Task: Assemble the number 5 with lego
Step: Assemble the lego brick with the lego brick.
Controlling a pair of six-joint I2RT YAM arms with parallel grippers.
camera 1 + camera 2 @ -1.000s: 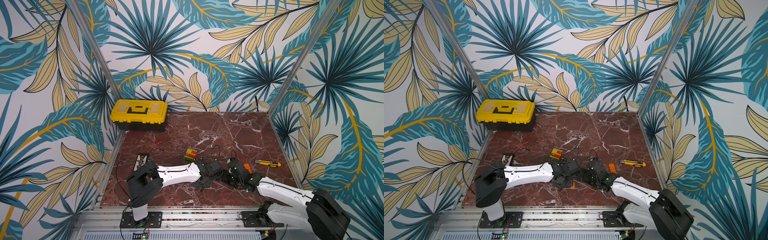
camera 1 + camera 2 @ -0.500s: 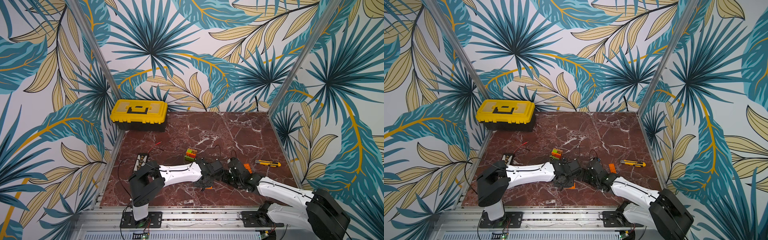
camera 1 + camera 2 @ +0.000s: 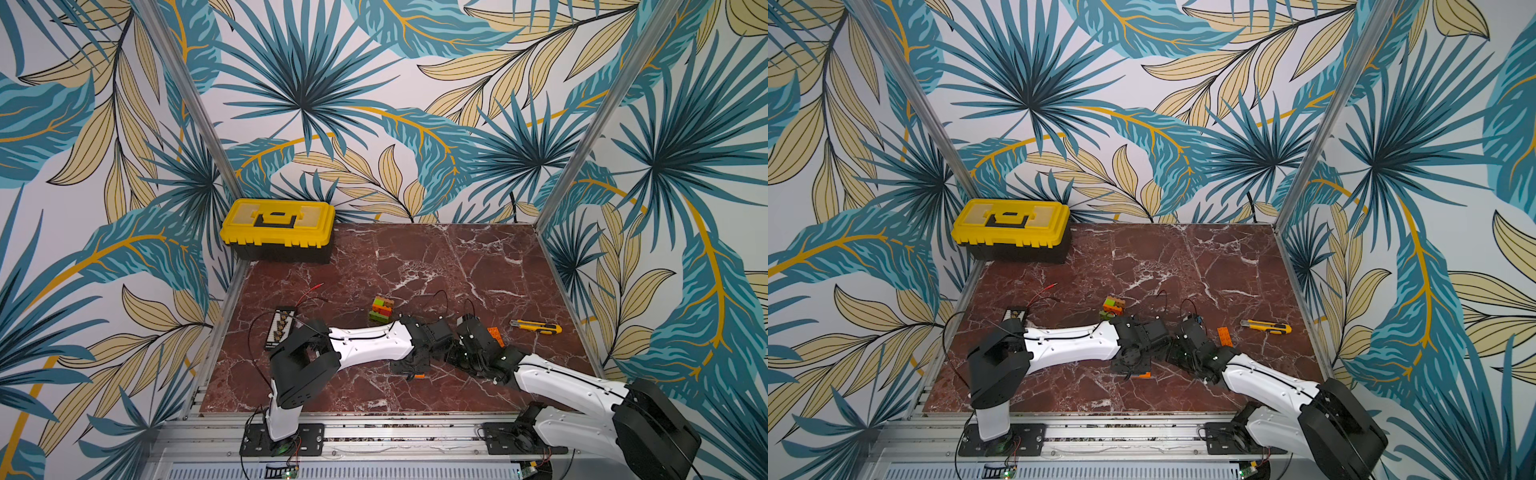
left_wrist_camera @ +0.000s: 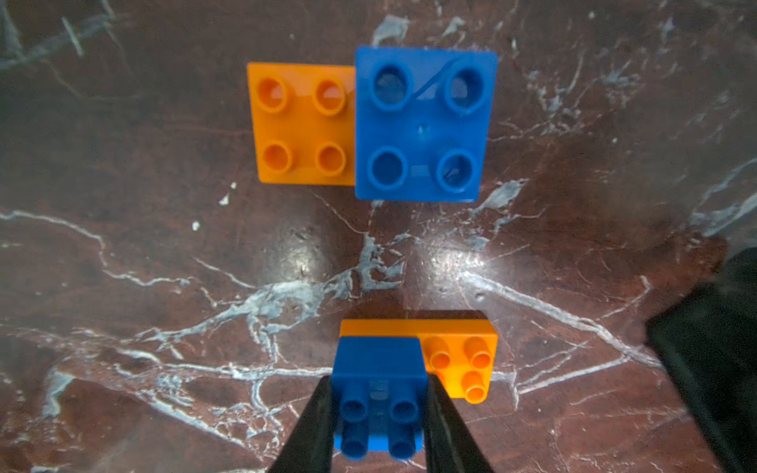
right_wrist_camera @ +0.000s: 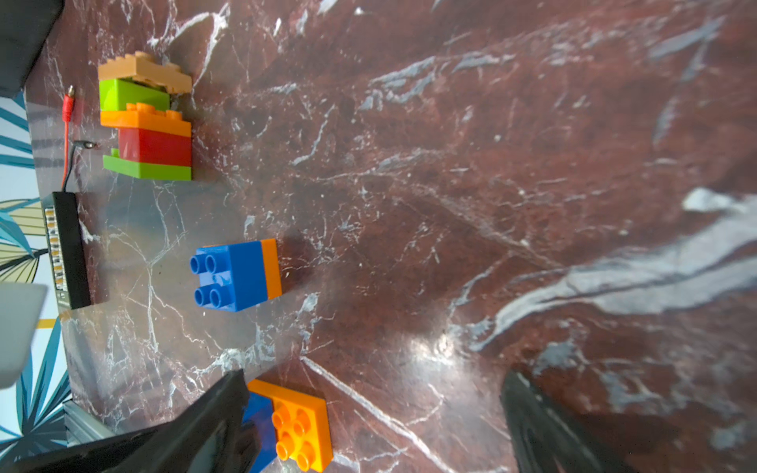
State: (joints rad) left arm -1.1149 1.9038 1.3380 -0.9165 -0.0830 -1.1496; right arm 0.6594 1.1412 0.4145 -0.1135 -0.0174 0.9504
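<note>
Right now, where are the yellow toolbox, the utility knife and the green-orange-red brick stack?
yellow toolbox (image 3: 277, 237): in a top view, lid.
utility knife (image 3: 536, 327): in a top view, yellow body.
brick stack (image 5: 145, 118): right wrist view, orange layer.

1. The bench (image 3: 457, 266) is patterned in dark red marble, veined white.
2. The toolbox (image 3: 291, 235) is coloured yellow over black.
3. The brick cluster (image 5: 147, 118) is banded tan, green, orange, red, green.
4. A brick pair (image 4: 422, 123) is coloured blue and orange, as is a second pair (image 4: 379, 368).
</note>
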